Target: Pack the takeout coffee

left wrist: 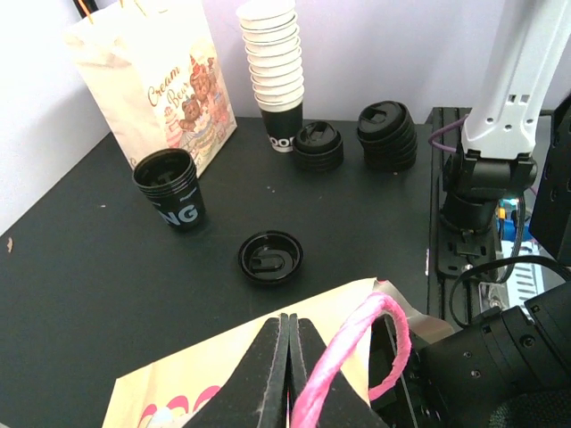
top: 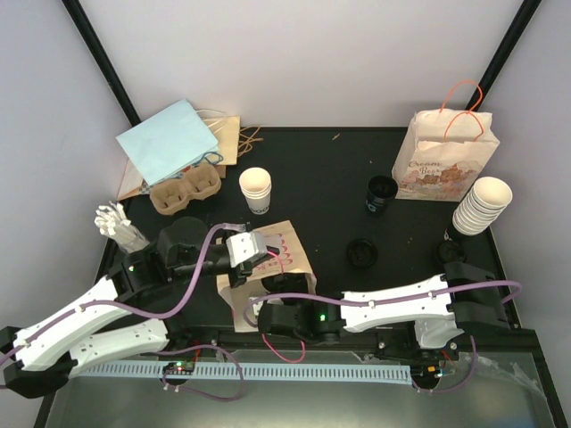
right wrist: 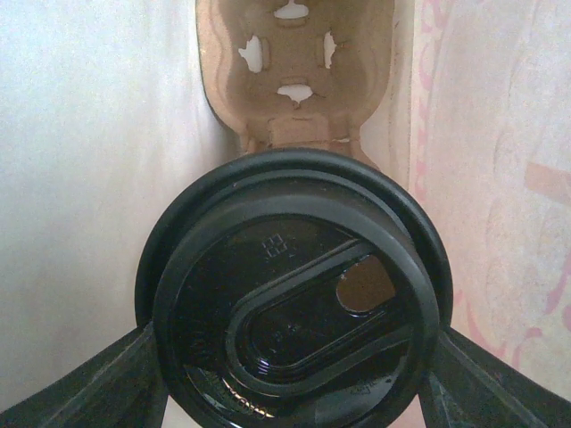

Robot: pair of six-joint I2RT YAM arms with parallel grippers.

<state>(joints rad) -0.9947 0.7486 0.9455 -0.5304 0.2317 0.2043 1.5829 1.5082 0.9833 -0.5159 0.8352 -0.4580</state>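
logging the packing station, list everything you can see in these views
pink-handled bag: 1, tan, front centre
lidded cup: 1, black, inside that bag
cup carrier: 1, brown, in the bag beyond the cup
second carrier: 1, brown, back left
blue bag: 1, light blue, back left, on brown bags
bear-print bag: 1, cream, back right
white cup stacks: 2, back centre and far right
open black cups: 1 short stack, right of centre
loose lid: 1, black, centre right
lid stacks: 2, black, right
white bundle: 1, left edge, kind unclear
left arm: jaws shut on nothing, the pink handle lying across them
right arm: jaws shut on the lidded cup
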